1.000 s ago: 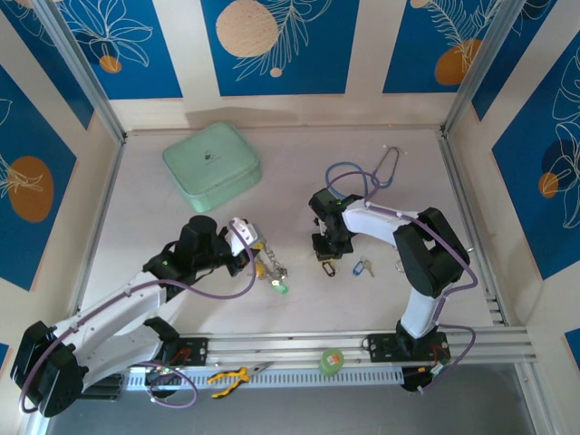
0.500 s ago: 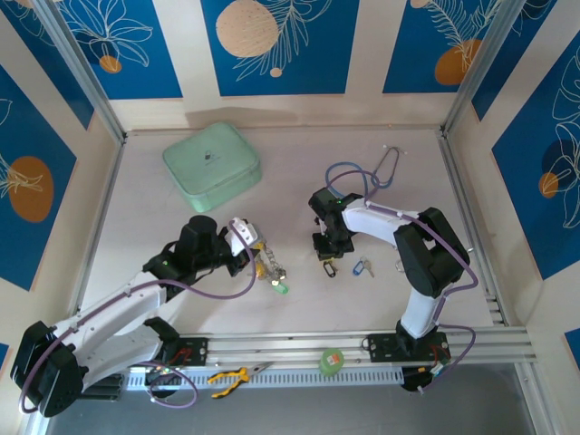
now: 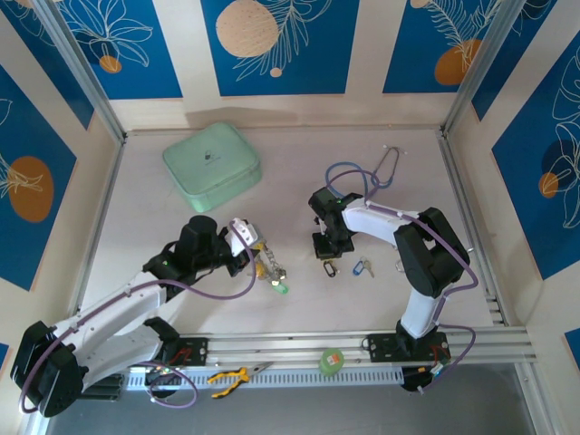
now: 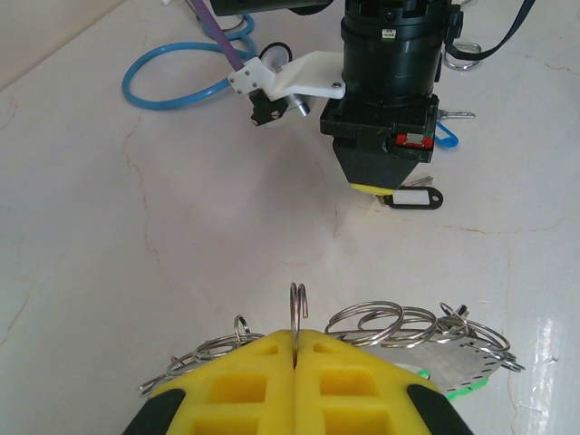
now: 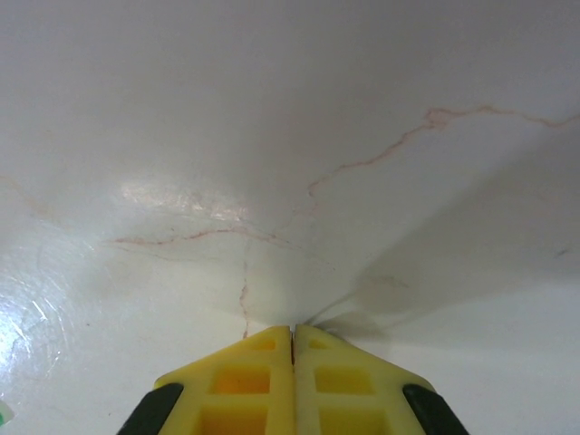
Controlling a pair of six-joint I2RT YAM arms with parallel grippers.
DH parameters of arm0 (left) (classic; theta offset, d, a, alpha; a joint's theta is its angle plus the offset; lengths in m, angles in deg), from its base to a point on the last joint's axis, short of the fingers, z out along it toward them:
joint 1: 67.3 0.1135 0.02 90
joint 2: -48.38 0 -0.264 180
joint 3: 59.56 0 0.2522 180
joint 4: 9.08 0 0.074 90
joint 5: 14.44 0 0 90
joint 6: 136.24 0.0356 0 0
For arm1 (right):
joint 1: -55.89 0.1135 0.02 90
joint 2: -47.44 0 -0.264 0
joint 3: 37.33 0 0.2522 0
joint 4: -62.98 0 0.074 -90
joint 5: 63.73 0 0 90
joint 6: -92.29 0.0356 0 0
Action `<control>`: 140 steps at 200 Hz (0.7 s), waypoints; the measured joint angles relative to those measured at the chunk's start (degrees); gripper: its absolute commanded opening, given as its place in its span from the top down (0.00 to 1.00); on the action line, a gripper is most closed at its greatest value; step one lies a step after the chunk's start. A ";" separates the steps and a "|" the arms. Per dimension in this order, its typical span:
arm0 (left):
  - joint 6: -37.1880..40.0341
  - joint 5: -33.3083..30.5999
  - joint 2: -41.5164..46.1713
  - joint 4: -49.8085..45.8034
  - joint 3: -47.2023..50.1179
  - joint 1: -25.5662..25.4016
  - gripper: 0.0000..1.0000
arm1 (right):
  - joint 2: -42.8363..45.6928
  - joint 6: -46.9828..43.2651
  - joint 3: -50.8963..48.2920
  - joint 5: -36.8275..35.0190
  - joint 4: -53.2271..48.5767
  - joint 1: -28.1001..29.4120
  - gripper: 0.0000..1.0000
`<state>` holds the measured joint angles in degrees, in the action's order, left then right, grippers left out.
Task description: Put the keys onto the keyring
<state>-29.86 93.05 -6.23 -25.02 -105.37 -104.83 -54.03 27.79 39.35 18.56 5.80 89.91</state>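
— Reaching in from the near left, your left arm [image 3: 118,304] lies low and stretched toward the middle of the table [image 3: 163,231]. The left gripper [image 4: 295,337] has its yellow pads pressed together on a small wire ring [image 4: 296,304].

— And my right?

— Your right arm [image 3: 381,217] arches up and over, and the right gripper [image 5: 292,335] points straight down with its tips at the tabletop. Its fingers [image 5: 245,372] are pressed together; you can't tell whether anything is caught between them.

— What's around it?

— A black-tagged key [image 4: 412,198] lies just beside that tip, and a blue-tagged key [image 3: 362,267] is near on its right. The stethoscope [image 3: 372,177] lies behind it. A mint case [image 3: 211,166] sits well apart at the far left.

— Where's the keyring?

— The keyring [image 4: 462,361] hangs from your left fingers, its notched rim off to the right. Loose wire rings [image 4: 372,319] spread crossways beside it. The pinched ring stands upright, edge-on to your left wrist camera. The black tag lies flat and its long axis runs crossways, pointing away from the right gripper.
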 measured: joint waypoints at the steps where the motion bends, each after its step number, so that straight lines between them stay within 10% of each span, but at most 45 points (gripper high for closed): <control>1: 0.02 0.00 0.00 0.00 0.00 0.00 1.00 | 0.00 0.00 0.00 0.00 -0.02 0.00 1.00; 140: -4.70 4.22 -0.72 -2.10 -0.02 0.00 1.00 | 26.95 -14.23 -8.46 11.89 19.56 2.23 1.00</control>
<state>-34.56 97.27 -6.95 -27.12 -105.39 -104.83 -27.08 13.56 30.89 30.45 25.36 92.14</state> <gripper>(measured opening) 0.040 0.054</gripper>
